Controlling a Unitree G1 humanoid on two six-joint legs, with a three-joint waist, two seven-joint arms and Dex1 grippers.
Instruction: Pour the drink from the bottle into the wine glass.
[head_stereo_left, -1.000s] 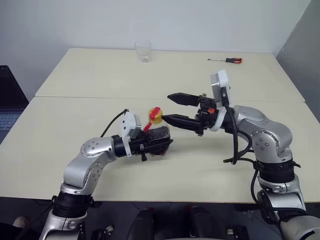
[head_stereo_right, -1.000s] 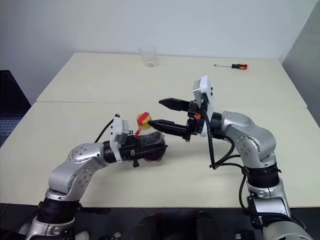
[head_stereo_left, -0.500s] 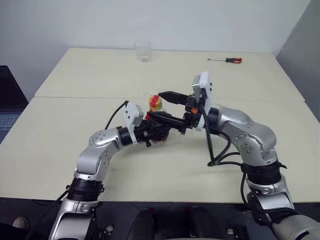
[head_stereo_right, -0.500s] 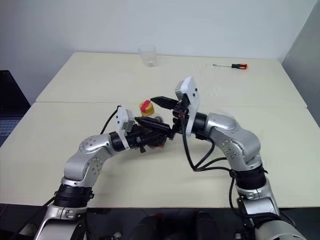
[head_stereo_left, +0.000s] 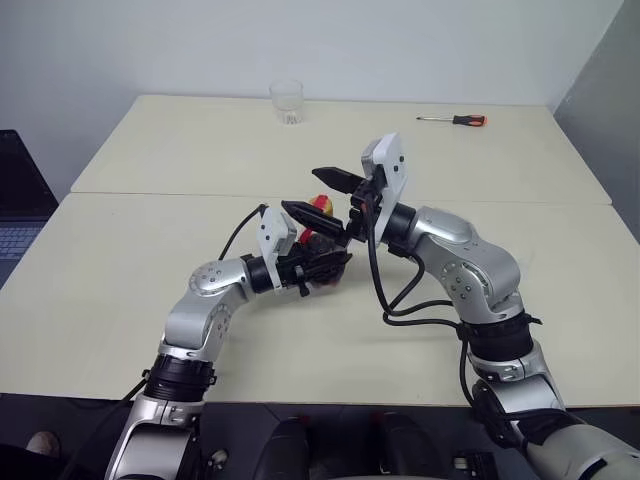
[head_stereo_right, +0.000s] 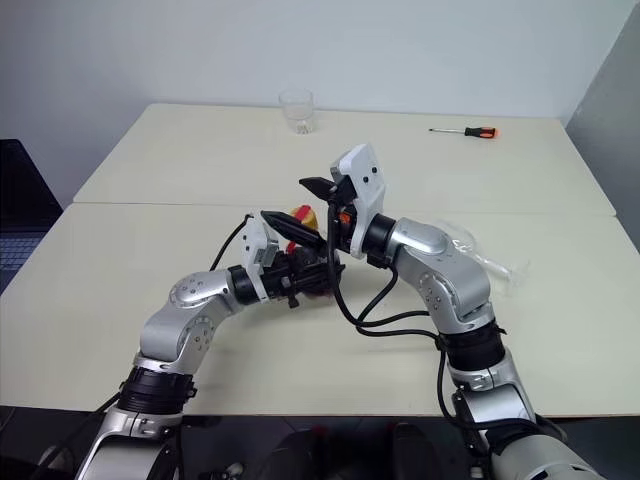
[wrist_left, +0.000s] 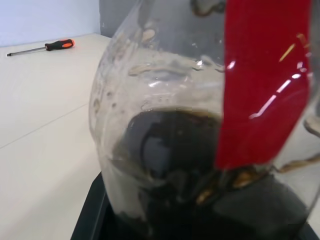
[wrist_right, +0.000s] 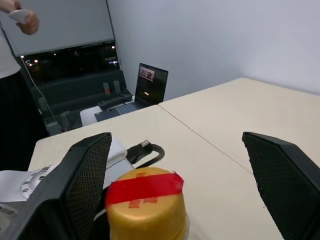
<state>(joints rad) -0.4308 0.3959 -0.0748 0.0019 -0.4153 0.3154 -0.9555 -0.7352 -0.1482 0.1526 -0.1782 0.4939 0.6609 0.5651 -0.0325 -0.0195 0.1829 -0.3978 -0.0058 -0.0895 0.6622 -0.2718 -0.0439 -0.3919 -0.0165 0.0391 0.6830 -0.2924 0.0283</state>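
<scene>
While left hand grips bottle | cap between right hand fingers

Right hand swung in toward the left, fingers now either side of the yellow cap. Left hand carried bottle forward.

I see the bottle at the counter's centre, held in my left pincer. My right pincer straddles its cap from three o'clock. The tumbler stands at twelve o'clock, far back; the screwdriver lies at one o'clock. The wine glass lies at three o'clock, behind my right arm.
</scene>
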